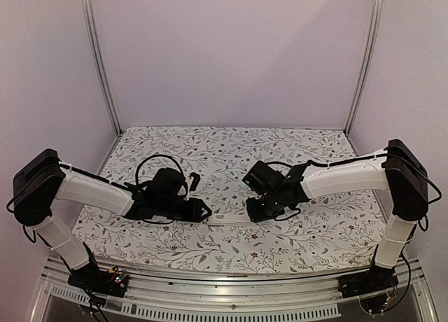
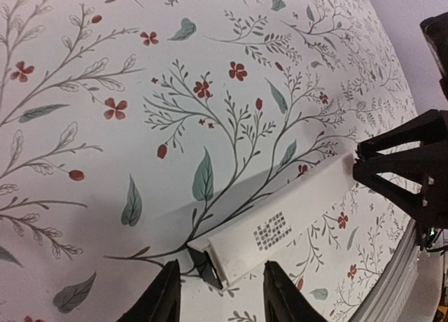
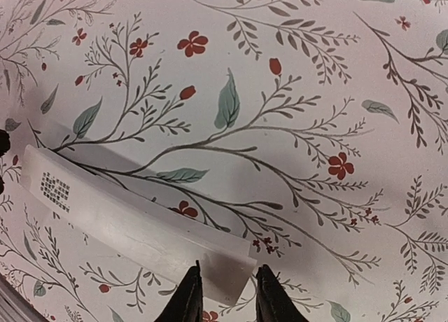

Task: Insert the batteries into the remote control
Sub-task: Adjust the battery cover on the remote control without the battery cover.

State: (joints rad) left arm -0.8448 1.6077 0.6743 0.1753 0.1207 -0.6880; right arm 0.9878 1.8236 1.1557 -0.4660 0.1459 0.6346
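Note:
The remote control is a slim white bar lying flat on the floral cloth between my two grippers. In the left wrist view the remote control runs diagonally, with a small dark grid patch near its close end and a dark slot at that end's face. My left gripper is open and straddles this end, with a gap at the left finger. My right gripper is opening around the remote control's other end, one finger on either side. That right gripper also shows in the left wrist view. The batteries are out of view.
A floral tablecloth covers the table. Pale walls and two aluminium posts enclose the back and sides. A metal rail runs along the near edge. A black cable loops beside the left arm.

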